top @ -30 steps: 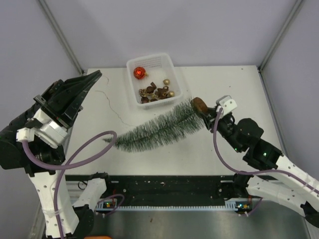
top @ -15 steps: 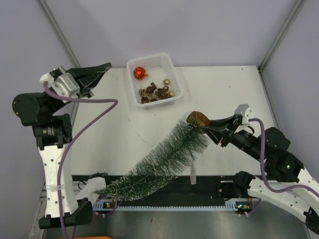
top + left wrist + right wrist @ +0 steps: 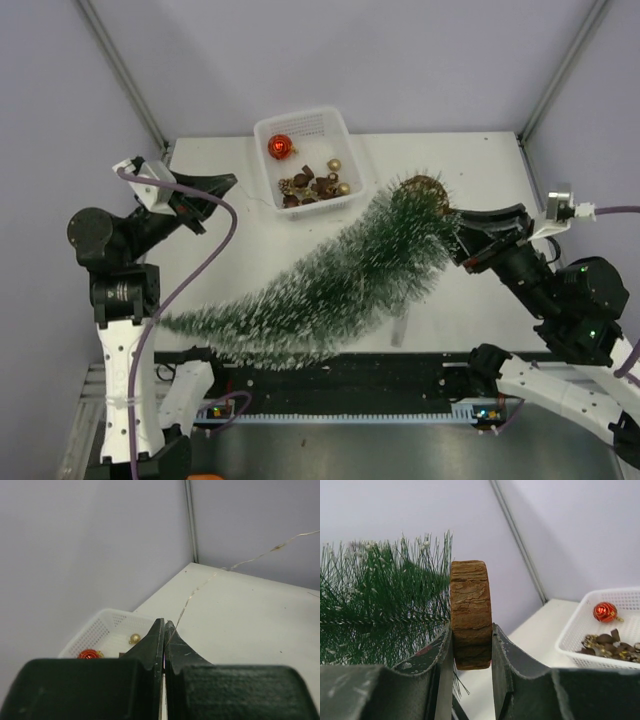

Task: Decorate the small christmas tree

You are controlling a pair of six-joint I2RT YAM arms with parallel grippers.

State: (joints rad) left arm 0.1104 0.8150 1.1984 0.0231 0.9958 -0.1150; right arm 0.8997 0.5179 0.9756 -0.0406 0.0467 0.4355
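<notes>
Far left, the left fingers [image 3: 152, 647] are pressed fully together, with a thin wire [image 3: 223, 569] coming out from between the tips. It's hair-fine and kinked, and it trails off over the white counter [image 3: 470, 170] toward the right. Looks like they're pinching it, probably the garland for the job. Next over, the small christmas tree [image 3: 340, 285] isn't standing at all. It's up in the air lying nearly sideways, long axis on a diagonal: skinny tip down at the near left by the arm bases, fat end up toward the back right. It's a classic bottle-brush cone, stiff dark green bristles dusted white, and blurry in the top view. Behind the tree's middle sits a white basket [image 3: 300, 118] in latticed plastic, holding a shiny red bauble [image 3: 280, 147], a few small gold ones and some brown bits. Then the wooden disc base [image 3: 470, 612], rough and bark-like, is clamped edge-on across its thickness by the right fingers [image 3: 437, 652]. So the whole tree sticks out to the left of that grip, and the right arm is the nearer one to the bristles. The guess is the tree needs tipping upright onto its disc before the wire can go round it.
</notes>
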